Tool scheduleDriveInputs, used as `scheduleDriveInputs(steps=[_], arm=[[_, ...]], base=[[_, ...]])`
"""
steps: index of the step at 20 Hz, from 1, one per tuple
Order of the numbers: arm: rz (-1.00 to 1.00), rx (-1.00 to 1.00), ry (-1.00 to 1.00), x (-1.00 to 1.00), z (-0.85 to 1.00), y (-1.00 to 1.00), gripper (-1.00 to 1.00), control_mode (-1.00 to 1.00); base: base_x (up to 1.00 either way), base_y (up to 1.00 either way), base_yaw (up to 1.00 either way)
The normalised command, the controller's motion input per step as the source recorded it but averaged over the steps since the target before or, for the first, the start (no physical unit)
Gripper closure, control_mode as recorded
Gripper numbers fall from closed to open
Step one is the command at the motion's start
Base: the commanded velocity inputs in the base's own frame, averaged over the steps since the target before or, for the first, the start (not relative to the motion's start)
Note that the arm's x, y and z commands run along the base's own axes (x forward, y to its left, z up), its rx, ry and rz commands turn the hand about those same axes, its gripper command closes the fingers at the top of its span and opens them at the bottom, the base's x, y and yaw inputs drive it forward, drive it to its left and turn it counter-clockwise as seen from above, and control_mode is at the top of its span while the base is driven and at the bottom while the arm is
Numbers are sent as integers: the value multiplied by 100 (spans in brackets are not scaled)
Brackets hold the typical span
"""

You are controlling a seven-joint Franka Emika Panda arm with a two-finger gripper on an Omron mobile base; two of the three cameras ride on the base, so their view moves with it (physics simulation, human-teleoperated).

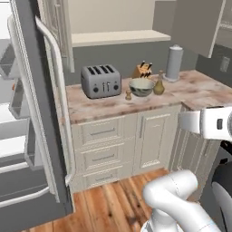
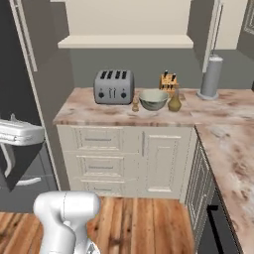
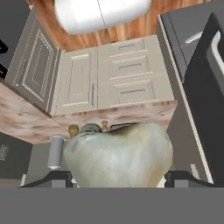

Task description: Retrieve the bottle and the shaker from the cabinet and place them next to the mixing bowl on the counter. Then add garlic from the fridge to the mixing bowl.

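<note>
Whitish-beige and faintly ridged, the garlic [image 3: 119, 155] sits between the two dark tips of the gripper [image 3: 118, 177], which is clenched around it; the bulb looms large in the hand view because it is held right before that camera. Judging by the task, it is being carried from the fridge [image 1: 43, 136], whose grey door with its long curved handle stands swung out to the left of the table [image 2: 99, 115], toward the mixing bowl [image 2: 153, 99].

That pale grey-green bowl is the landmark on the marble table. Just to its left stands the small brown shaker [image 2: 135, 105]; just to its right stands the bottle [image 2: 174, 101], olive-yellow with a brown stopper. Both appear already placed beside the bowl, as the task asks. Further left of the bowl is a grey toaster [image 2: 114, 86]; behind the bowl is a knife block [image 2: 168, 80]. Above it, the cabinet [image 2: 126, 42] shelf is bare.
</note>
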Motion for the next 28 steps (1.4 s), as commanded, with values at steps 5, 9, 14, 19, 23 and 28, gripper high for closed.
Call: scheduleDriveInputs(steps=[5, 9, 14, 19, 23, 28], arm=[[0, 0, 0, 0, 0, 0, 100, 100], [0, 0, 0, 0, 0, 0, 100, 100], [0, 0, 0, 0, 0, 0, 100, 100], [0, 0, 0, 0, 0, 0, 100, 100], [0, 0, 0, 0, 0, 0, 100, 100], [0, 0, 0, 0, 0, 0, 100, 100]], base=[[61, -40, -5], [92, 0, -8], [99, -7, -7], [92, -31, -3], [50, -55, 0], [28, -40, 0]])
